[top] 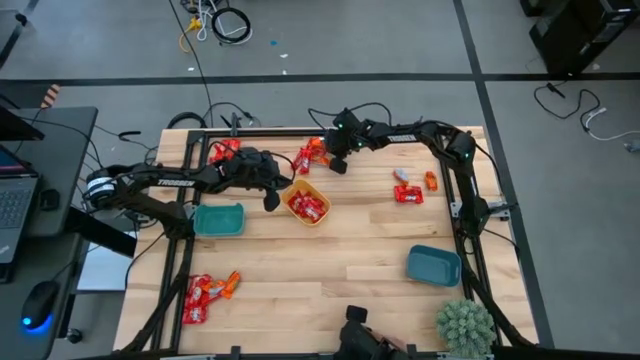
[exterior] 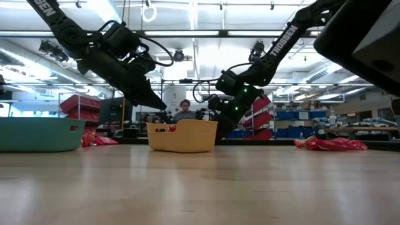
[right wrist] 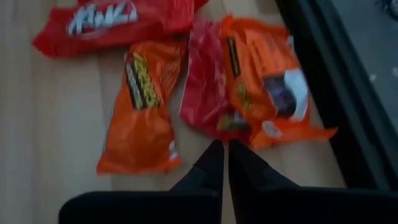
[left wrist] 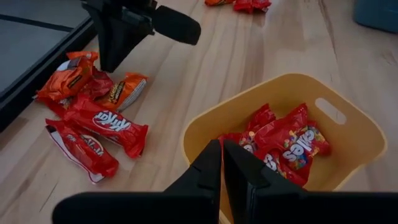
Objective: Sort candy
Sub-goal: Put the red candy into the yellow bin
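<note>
- Your right gripper (right wrist: 221, 149) is over the candy pile (top: 314, 153) at the far edge of the table (top: 350, 250), and its two dark fingers are pressed together with nothing between them. The tips stand just before the wrappers, so I judge that the closing missed and caught no candy.
- To do this step well, open the fingers again, lower them so one wrapper edge lies between the pads, and close only then. The orange wrapper (right wrist: 142, 115) lies a little apart from the others, so it looks the easier one to take alone.
- Your left gripper (left wrist: 222, 163) is also closed and empty; it hangs above the far left rim of the yellow bowl (left wrist: 211, 127).
- The wrappers are thin, shiny and crinkled film, flat and soft, in red and orange with white marks. They probably slip easily, and they overlap, so two may lift together.
- The yellow bowl is smooth, rounded plastic with a handle slot; red candies (left wrist: 283, 143) already lie inside.
- More candy lies in heaps at the far left (top: 222, 151), the right (top: 408, 192) and the near left (top: 205, 290); a teal bowl (top: 218, 219) and a blue bowl (top: 433, 265) look empty.
</note>
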Action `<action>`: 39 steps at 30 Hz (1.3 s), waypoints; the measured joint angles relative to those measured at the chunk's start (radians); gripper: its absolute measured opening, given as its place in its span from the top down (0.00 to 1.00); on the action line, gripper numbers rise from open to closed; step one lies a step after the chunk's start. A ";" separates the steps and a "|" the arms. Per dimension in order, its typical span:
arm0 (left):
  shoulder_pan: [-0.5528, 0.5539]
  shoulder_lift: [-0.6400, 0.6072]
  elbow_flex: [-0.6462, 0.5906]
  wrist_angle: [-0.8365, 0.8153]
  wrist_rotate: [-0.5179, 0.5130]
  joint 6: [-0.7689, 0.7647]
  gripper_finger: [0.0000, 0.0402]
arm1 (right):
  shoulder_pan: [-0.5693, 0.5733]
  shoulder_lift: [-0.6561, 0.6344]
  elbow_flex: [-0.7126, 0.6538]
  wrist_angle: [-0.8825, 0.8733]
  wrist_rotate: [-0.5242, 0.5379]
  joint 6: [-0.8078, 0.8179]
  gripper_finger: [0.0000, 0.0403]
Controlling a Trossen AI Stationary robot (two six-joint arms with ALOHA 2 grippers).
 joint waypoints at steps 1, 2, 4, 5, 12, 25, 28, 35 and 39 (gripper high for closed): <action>0.000 0.000 0.000 0.000 0.000 0.000 0.95 | -0.003 0.000 0.015 -0.022 0.000 0.001 0.98; 0.000 0.000 0.000 0.001 0.000 0.000 0.95 | -0.005 0.000 0.031 -0.036 0.000 0.010 0.98; 0.000 0.000 0.000 0.002 0.000 0.000 0.95 | -0.005 0.000 0.057 -0.044 0.000 0.023 0.99; 0.000 0.000 0.000 0.004 0.000 0.000 0.95 | -0.006 0.000 0.067 -0.046 0.000 0.024 1.00; 0.000 0.000 0.000 0.002 0.000 0.000 0.95 | -0.008 -0.001 0.134 -0.056 0.001 0.045 0.95; 0.000 0.000 0.000 -0.019 0.000 -0.001 0.95 | -0.008 -0.002 0.148 -0.073 0.077 0.080 0.60; 0.000 0.000 0.000 -0.022 0.000 -0.001 0.95 | -0.009 -0.004 0.148 -0.091 0.066 0.074 0.57; 0.000 0.001 0.000 -0.032 0.000 0.000 0.95 | -0.008 -0.004 0.143 -0.152 -0.012 0.078 0.63; 0.000 0.001 0.000 -0.029 0.000 0.000 0.95 | -0.010 -0.003 0.138 -0.131 -0.014 0.087 0.63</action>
